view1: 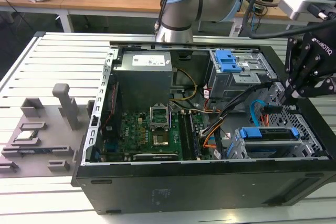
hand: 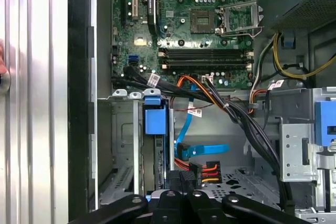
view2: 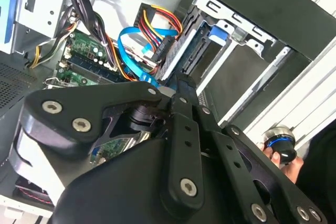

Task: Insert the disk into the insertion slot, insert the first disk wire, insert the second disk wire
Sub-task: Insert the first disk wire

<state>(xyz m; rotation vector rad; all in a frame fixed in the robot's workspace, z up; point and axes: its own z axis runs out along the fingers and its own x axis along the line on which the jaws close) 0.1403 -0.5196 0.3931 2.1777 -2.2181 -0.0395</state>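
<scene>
- Gripper [hand: 181,183] – closest to the lens in the first wrist view, jaws drawn together, tips right at a dark plug; whether they pinch it I cannot tell.
- Orange, red and black strands of the first disk wire [hand: 207,170] end in that plug.
- Toward the exterior view's left of those strands, the second disk wire [hand: 207,150] curves in a light blue loop.
- Nearer the front, the disk [view1: 265,133] sits in its blue carrier inside the insertion slot [view1: 311,145].
</scene>
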